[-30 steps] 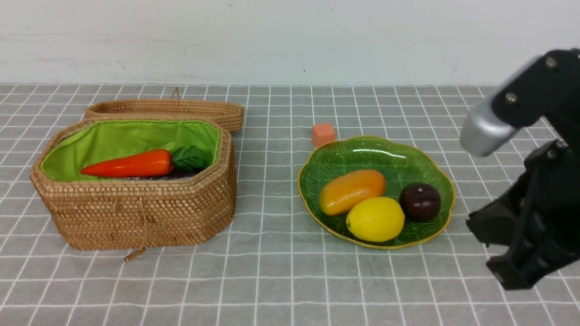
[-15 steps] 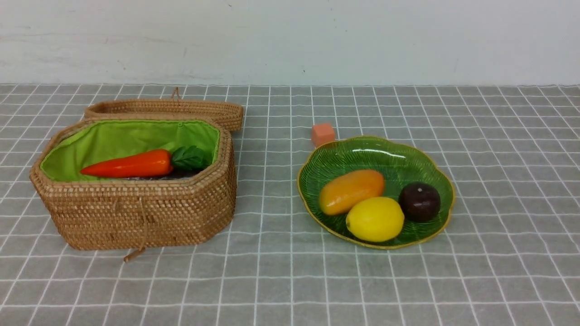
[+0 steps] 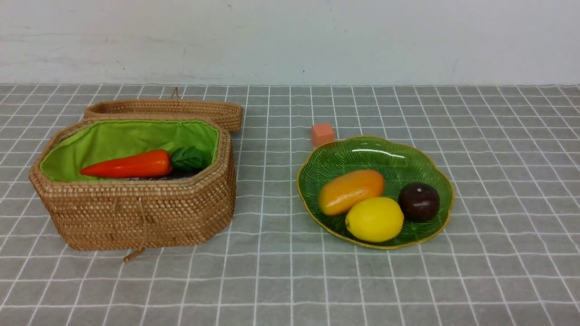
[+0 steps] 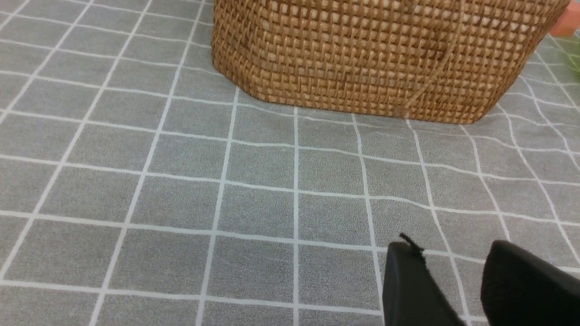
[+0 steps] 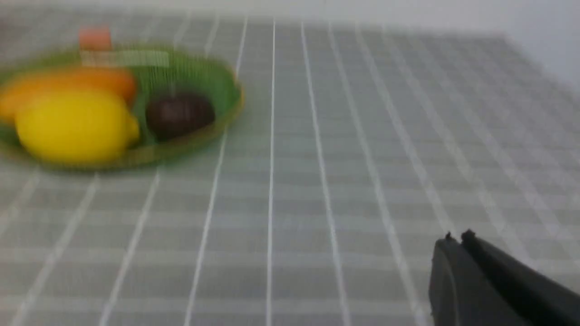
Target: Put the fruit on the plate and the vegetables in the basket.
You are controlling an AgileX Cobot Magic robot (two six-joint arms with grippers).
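The wicker basket [image 3: 136,213] stands at the left with its green lining showing. In it lies the orange carrot [image 3: 129,165] over a dark purple eggplant [image 3: 181,174] that barely shows; the radish is hidden. On the green leaf plate [image 3: 362,151] rest the mango [image 3: 351,191], the lemon [image 3: 374,219] and the maroon fruit [image 3: 419,201]. Neither arm shows in the front view. My left gripper [image 4: 451,253] hovers open and empty over the cloth, short of the basket wall [image 4: 362,54]. My right gripper [image 5: 455,240] is shut and empty, well away from the plate [image 5: 199,68].
The basket's lid [image 3: 167,108] lies behind the basket. A small orange cube [image 3: 322,134] sits on the cloth just behind the plate. A grey checked cloth covers the table up to the white back wall.
The right arm, at the front view's right edge a second ago, has left that view. Basket, plate and their contents have stayed put.
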